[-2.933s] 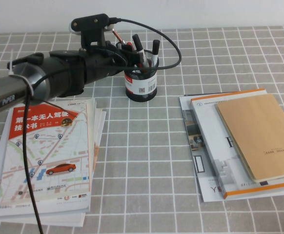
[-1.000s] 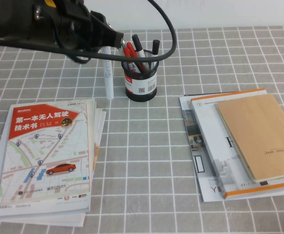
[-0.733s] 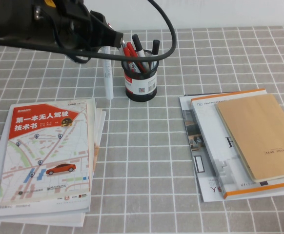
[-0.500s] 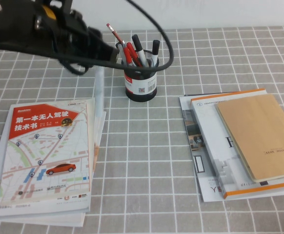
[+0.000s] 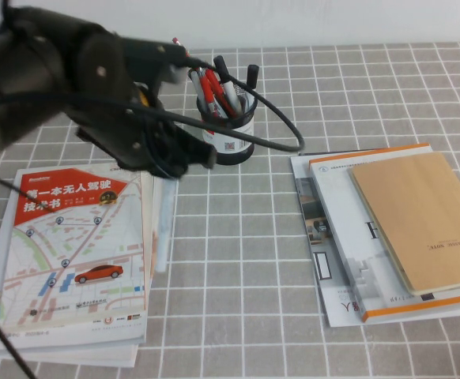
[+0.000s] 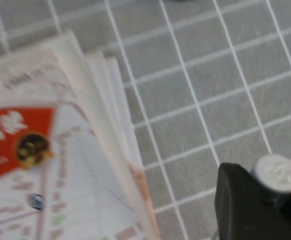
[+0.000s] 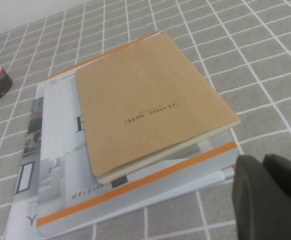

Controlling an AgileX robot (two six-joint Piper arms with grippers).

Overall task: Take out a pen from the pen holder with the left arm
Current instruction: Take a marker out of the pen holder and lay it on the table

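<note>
The black mesh pen holder (image 5: 228, 136) stands at the back middle of the table with several red and black pens (image 5: 214, 87) in it. My left gripper (image 5: 181, 162) hangs in front of and to the left of the holder, shut on a white pen (image 5: 162, 229). The pen points down over the right edge of the map book (image 5: 68, 237). In the left wrist view the pen's grey end cap (image 6: 278, 172) sits against a black finger (image 6: 240, 205). My right gripper (image 7: 270, 200) is shut and empty near the tan notebook (image 7: 145, 100); it is outside the high view.
A stack of papers lies under the map book at the left. At the right, a stack of books (image 5: 341, 237) carries the tan notebook (image 5: 420, 221). The left arm's black cable (image 5: 281, 118) loops past the pen holder.
The left arm has swung down and toward the near side with the white pen, from beside the holder to over the map book's right edge.
</note>
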